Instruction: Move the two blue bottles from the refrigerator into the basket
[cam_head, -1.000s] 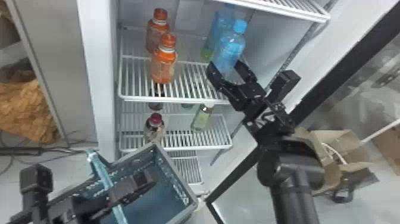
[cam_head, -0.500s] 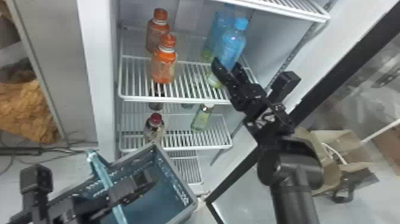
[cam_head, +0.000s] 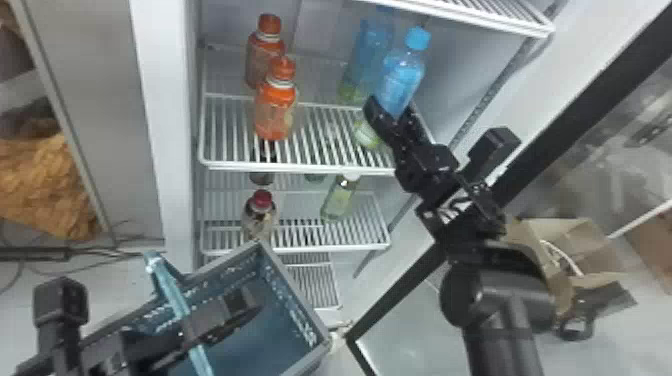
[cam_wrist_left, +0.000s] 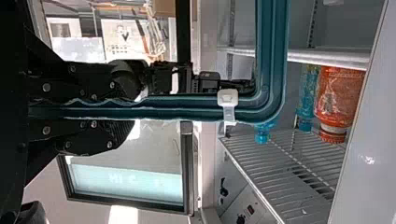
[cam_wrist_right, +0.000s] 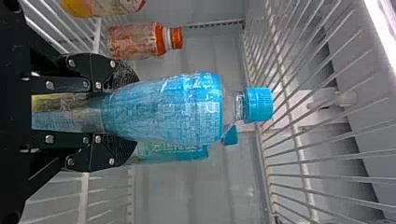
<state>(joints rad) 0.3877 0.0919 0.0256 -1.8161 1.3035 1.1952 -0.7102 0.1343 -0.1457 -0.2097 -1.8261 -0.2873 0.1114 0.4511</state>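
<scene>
Front blue bottle (cam_head: 400, 82), right of centre near the top of the head view: my right gripper (cam_wrist_right: 130, 113) is closed on its lower body. Rear blue bottle (cam_head: 372, 50): behind it, on the shelf (cam_head: 300, 167). I judge both plastic, fairly heavy if full, firm under the cap (cam_head: 418, 37) but liable to dent and slip if wet. My hold is low, so I rate top-heavy tipping as the main risk; mid-body would be the sounder grip for the front bottle. My left gripper (cam_wrist_left: 123, 112) is clamped on the handle (cam_wrist_left: 187, 107) of the basket (cam_head: 291, 290), lower left to lower centre.
</scene>
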